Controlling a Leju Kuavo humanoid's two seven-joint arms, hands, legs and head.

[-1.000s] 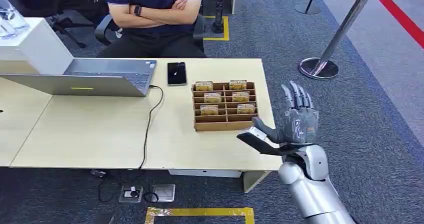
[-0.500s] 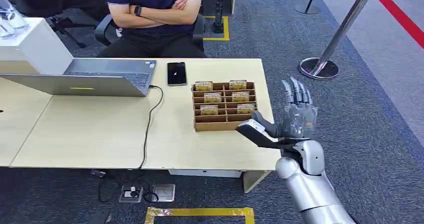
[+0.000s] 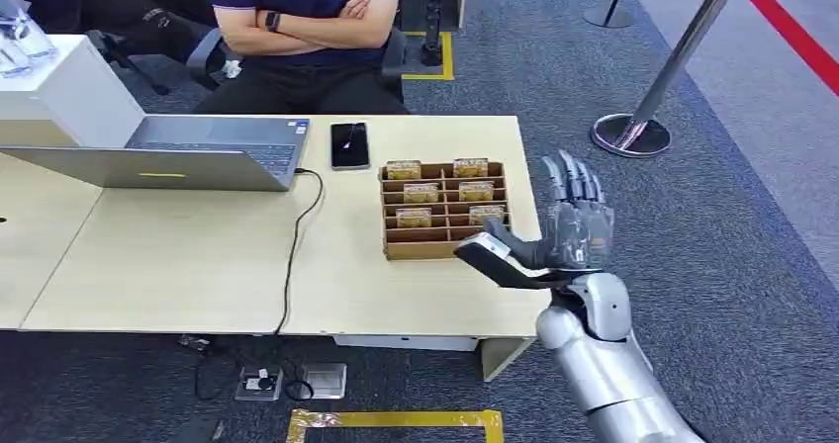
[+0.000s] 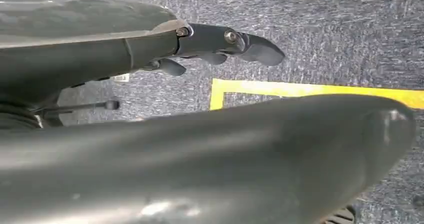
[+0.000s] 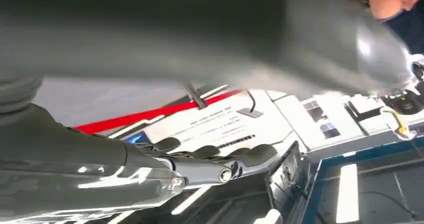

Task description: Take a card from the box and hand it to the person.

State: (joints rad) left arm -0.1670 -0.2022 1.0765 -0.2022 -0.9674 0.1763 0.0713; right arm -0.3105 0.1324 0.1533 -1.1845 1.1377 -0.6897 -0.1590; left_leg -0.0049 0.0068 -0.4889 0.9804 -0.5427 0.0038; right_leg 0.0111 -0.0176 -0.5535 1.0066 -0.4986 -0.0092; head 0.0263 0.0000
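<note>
A brown cardboard box (image 3: 445, 211) with small compartments stands on the right part of the table, and several cards (image 3: 420, 193) stand upright in it. My right hand (image 3: 564, 235) is raised just right of the box at the table's right edge, fingers straight and spread, thumb stretched toward the box's near right corner, holding nothing. A person (image 3: 297, 13) sits across the table with folded arms. In the left wrist view my left hand (image 4: 210, 134) hangs over the carpet with nothing in it, its fingers (image 4: 225, 41) slightly bent.
An open laptop (image 3: 168, 156) and a black phone (image 3: 349, 144) lie on the table's far side, and a black cable (image 3: 297, 245) runs over the near edge. A stanchion base (image 3: 630, 133) with a red belt stands on the carpet at right.
My right hand has moved left toward the box, and its thumb now reaches the box's near right corner. The rest of the scene is unchanged.
</note>
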